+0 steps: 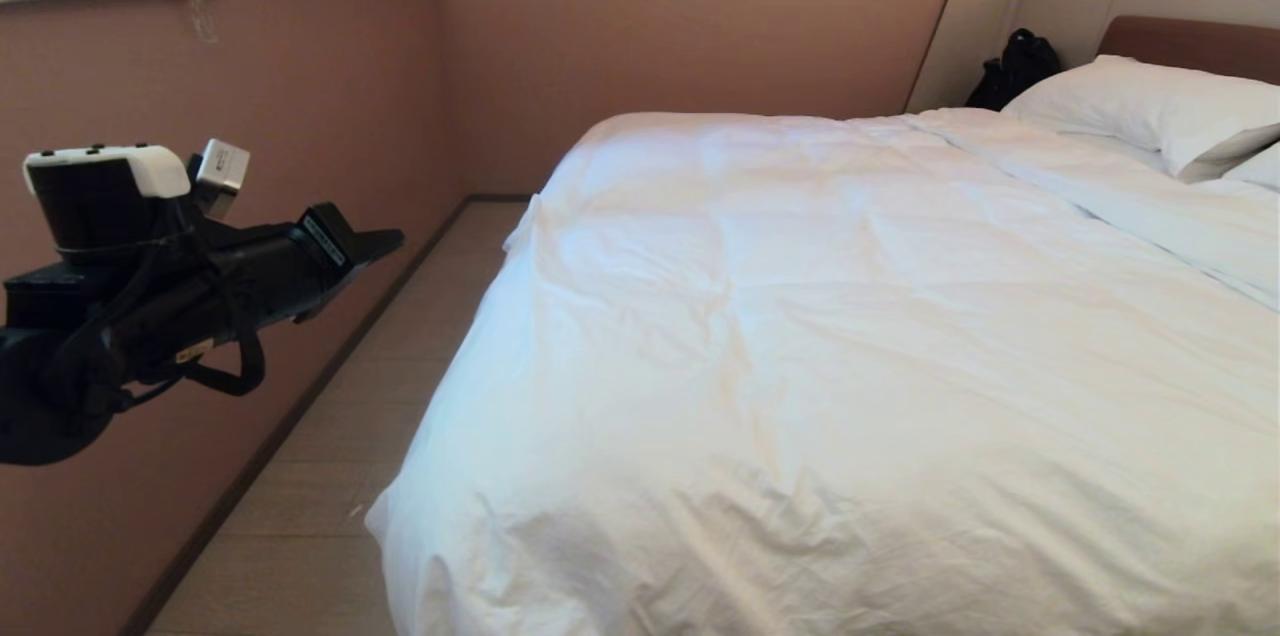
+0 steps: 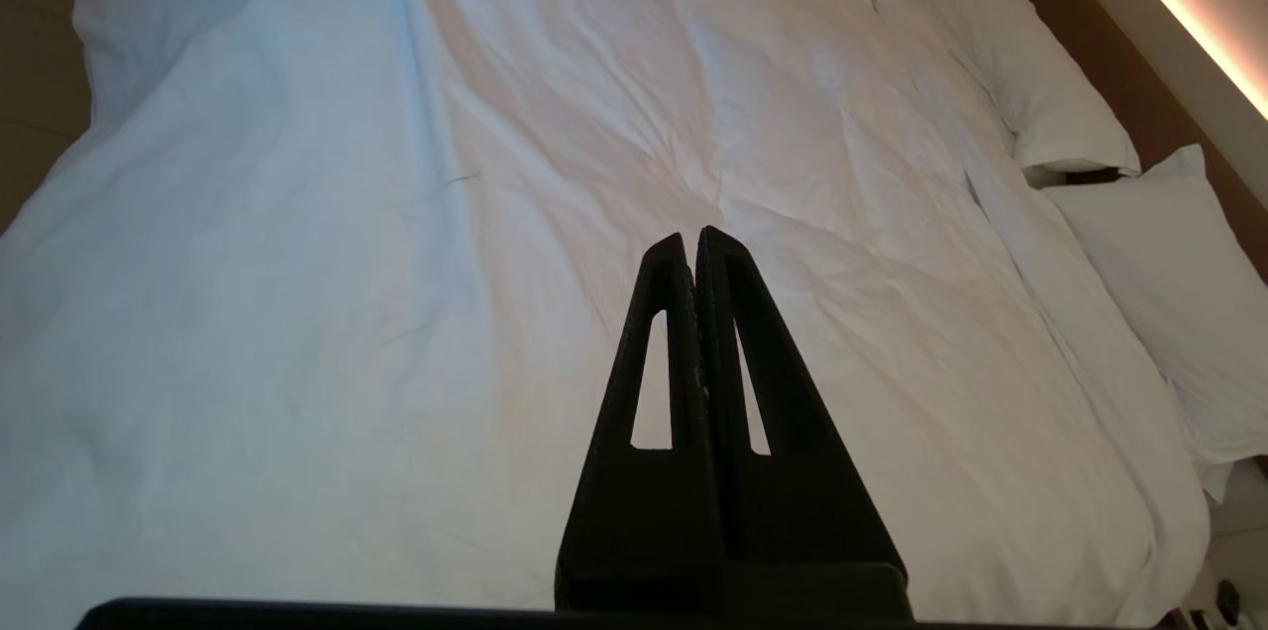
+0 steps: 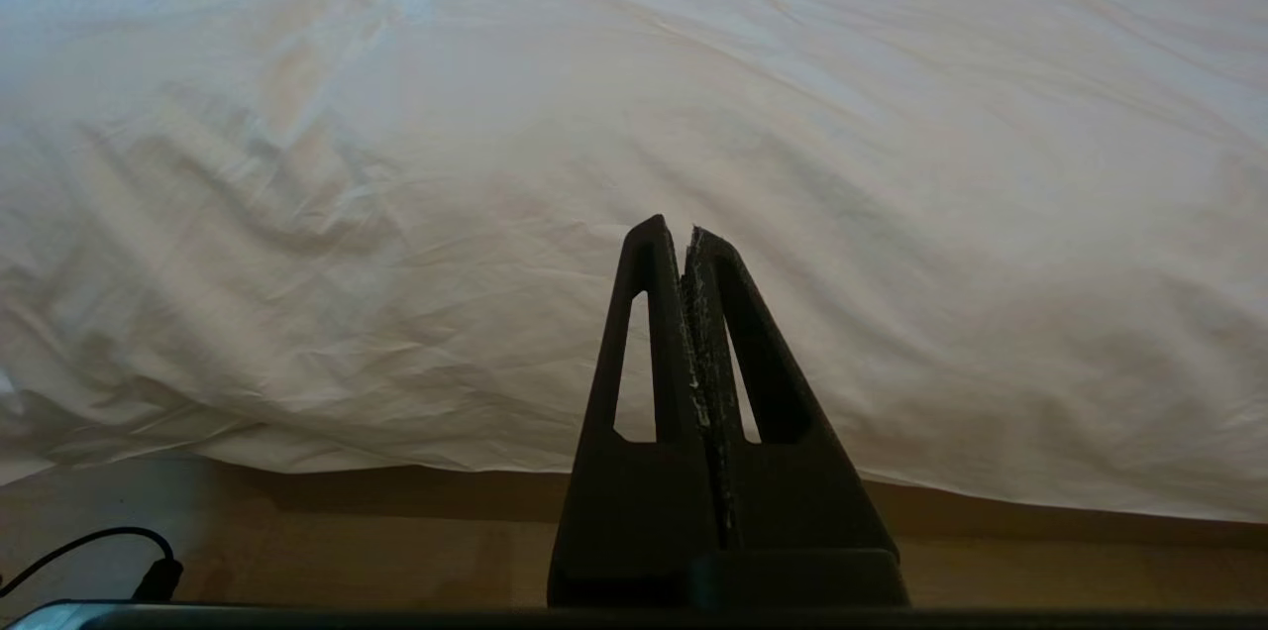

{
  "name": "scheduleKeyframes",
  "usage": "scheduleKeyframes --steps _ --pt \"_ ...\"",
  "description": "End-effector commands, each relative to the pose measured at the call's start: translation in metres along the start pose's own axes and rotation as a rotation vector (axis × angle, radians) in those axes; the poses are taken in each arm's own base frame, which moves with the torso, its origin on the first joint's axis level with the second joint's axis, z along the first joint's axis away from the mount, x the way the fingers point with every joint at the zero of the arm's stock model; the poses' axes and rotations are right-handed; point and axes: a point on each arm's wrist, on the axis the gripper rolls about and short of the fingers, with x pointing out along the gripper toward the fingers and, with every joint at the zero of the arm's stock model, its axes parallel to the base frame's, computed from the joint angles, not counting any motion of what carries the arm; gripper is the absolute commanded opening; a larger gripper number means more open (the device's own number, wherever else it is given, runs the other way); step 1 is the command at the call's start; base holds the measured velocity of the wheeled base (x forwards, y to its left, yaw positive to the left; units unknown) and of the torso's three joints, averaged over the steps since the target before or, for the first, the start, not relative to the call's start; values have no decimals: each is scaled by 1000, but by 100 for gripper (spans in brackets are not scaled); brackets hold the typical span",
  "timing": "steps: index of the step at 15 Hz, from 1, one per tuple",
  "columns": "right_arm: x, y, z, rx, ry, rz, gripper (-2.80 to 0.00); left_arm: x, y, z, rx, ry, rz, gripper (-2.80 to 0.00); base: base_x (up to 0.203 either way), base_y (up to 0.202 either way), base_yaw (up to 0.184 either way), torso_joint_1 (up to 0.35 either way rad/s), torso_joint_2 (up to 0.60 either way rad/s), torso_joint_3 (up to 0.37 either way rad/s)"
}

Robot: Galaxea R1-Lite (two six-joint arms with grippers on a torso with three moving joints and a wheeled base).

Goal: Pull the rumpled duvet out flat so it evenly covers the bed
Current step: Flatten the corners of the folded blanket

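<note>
Hovering closed left gripper [image 1: 385, 241] at 9 o'clock off duvet [image 1: 850, 346] | duvet lying spread | next: probably checking bed [image 1: 1190, 41] edges

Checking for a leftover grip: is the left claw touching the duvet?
Apart. The head view shows the left claw shut on nothing, raised over the floor beside the bed, with a plain gap to the duvet.

Your left gripper [image 1: 385, 241] is matte black with slotted, wedge-shaped fingers [image 2: 674, 333], and behind them sit looping black cables and a white-topped module [image 1: 105, 171].
</note>
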Motion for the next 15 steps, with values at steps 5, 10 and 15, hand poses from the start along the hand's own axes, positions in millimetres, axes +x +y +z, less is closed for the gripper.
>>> scheduleKeyframes --steps 5,10,15 --pt "0 0 0 -1 -1 1 -280 22 17 -17 -53 18 -8 -280 0 0 0 0 0 0" --pt "0 0 0 -1 -1 1 -280 31 27 -24 -52 42 14 -280 0 0 0 0 0 0" --pt "0 0 0 -1 -2 1 -280 39 37 -32 -19 66 39 -280 0 0 0 0 0 0"
